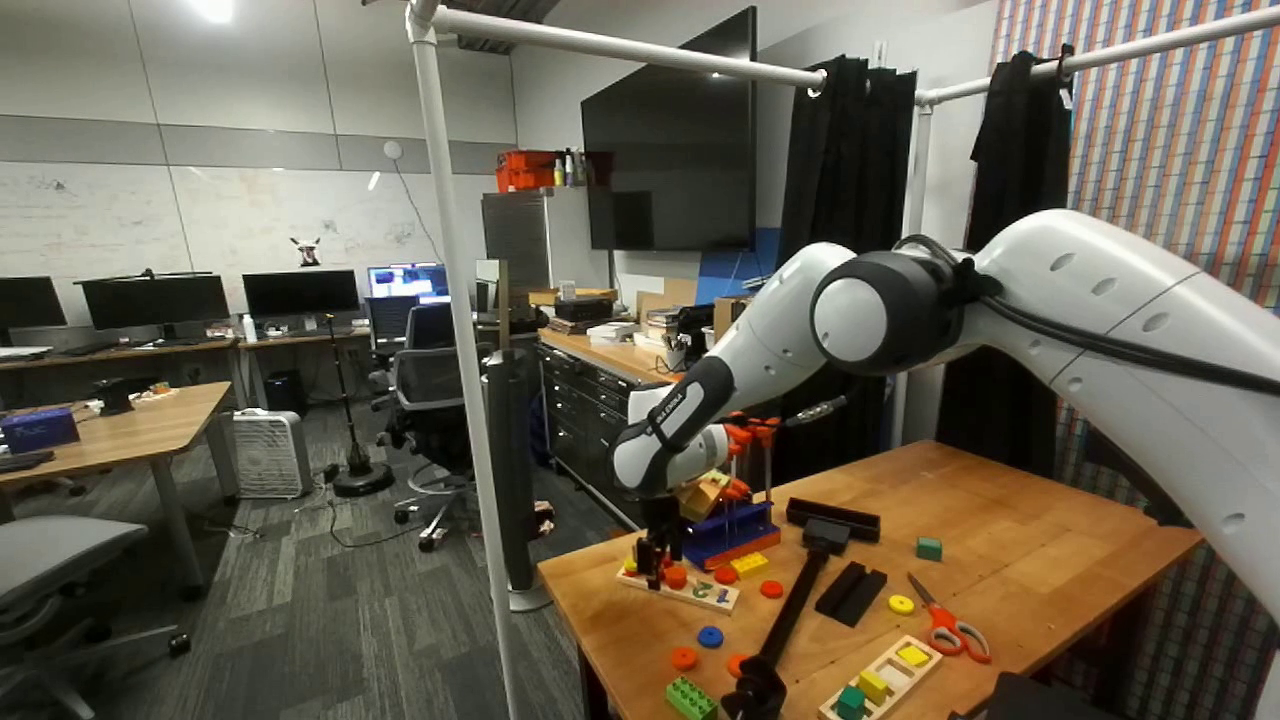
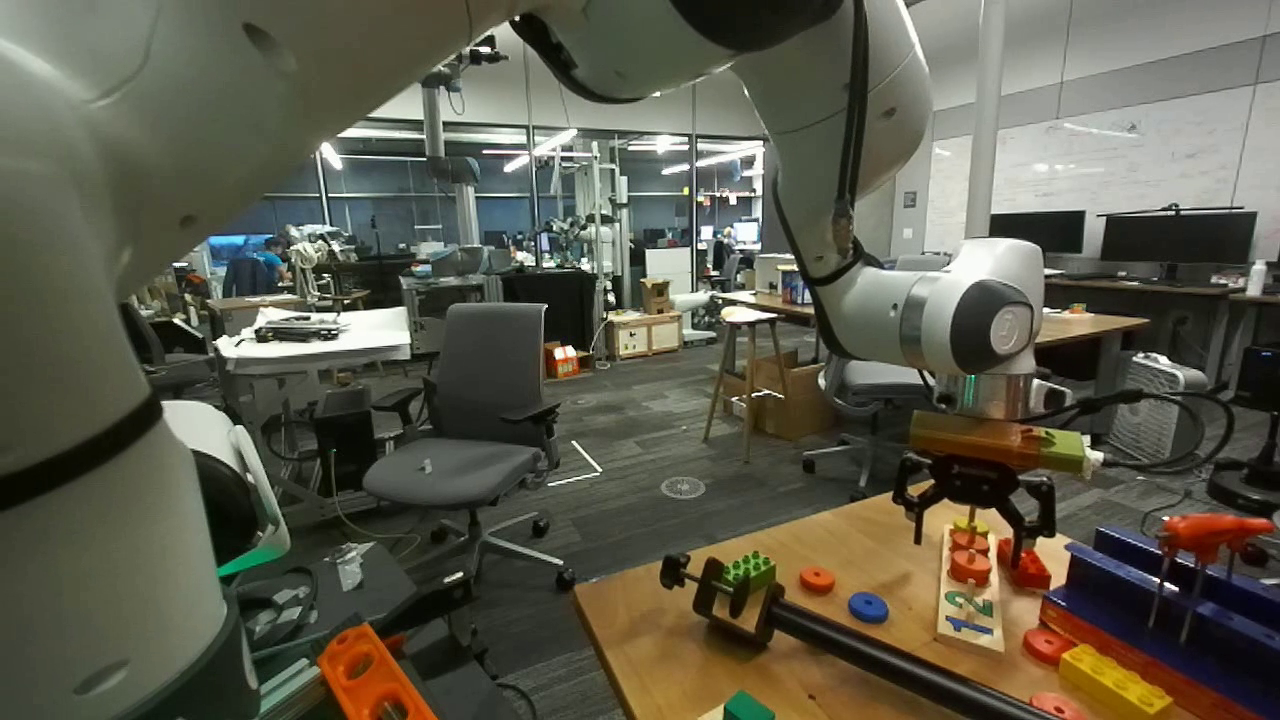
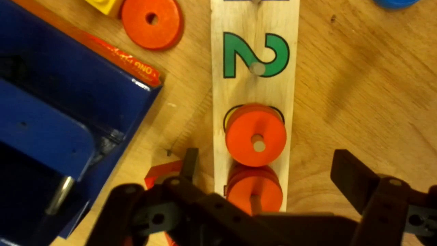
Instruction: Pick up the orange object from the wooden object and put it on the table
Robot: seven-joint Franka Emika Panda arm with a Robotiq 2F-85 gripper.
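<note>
The wooden object is a pale numbered board (image 3: 252, 90) with pegs, lying on the light-brown table (image 3: 375, 102). An orange ring stack (image 3: 240, 147) sits on one peg, and a further orange ring stack (image 3: 239, 196) sits on the neighbouring peg. The stacks show in both exterior views (image 1: 675, 577) (image 2: 970, 570), with a yellow ring behind them. My gripper (image 3: 266, 151) is open and empty. It hangs above the board, fingers apart to either side of it, near the orange stacks. In the wrist view the gripper body hides the board's near end.
A blue stand (image 2: 1120, 600) holding red-handled tools is close beside the board. A red brick (image 2: 1025, 565), loose orange ring (image 3: 153, 27) and yellow brick (image 1: 750, 566) lie nearby. A blue ring (image 1: 710, 636), long black clamp (image 1: 800, 600) and scissors (image 1: 940, 620) are also on the table.
</note>
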